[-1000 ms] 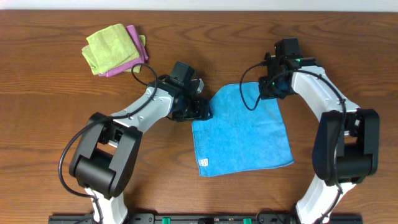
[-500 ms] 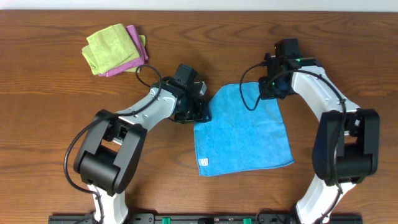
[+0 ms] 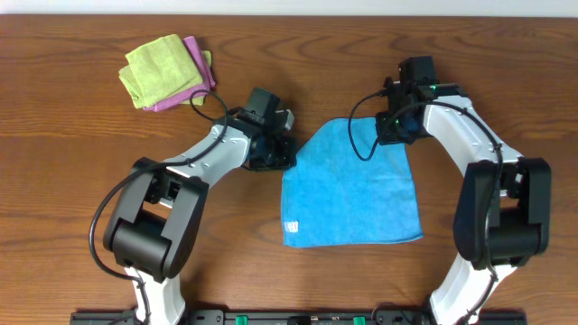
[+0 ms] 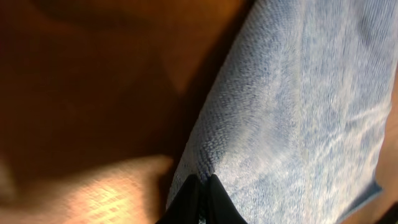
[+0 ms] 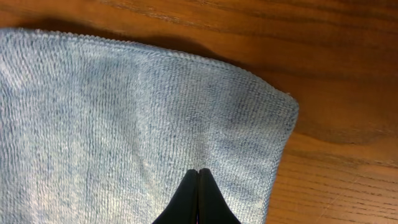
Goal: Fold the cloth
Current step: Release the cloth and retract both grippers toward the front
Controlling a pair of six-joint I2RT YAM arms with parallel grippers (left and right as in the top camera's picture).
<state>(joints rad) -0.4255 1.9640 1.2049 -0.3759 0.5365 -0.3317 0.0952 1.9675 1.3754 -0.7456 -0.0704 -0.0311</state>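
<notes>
- Since the earlier frame, the left fingers [image 3: 287,155] have gone from apart to together on the far-left edge of the cloth [image 3: 352,194]. That edge has been drawn in a little, and the left side of the cloth now runs straighter.
- The white tag [image 3: 291,227] on the cloth's near-left corner has slid slightly towards the far side along with that edge. The right arm has not moved.
- On the left wrist view I see the left fingers [image 4: 193,202] shut tight, with a ridge of the cloth [image 4: 292,112] pinched between the tips and rising from them.
- The right fingers [image 3: 395,135] sit at the cloth's far-right corner. On the right wrist view the right fingers [image 5: 194,199] are pressed together on the cloth [image 5: 124,124], just inside that rounded corner, with a faint crease running up from the tips.
- The cloth lies spread in a single layer on the surface [image 3: 72,162], and its near edge is flat and free of either arm.
- A lime-green cloth [image 3: 153,68] rests on a pink-purple cloth [image 3: 194,77], well apart from the cloth, out past its far-left corner. Neither arm touches them.
- A black cable [image 3: 366,135] from the right arm loops over the cloth's far edge.
</notes>
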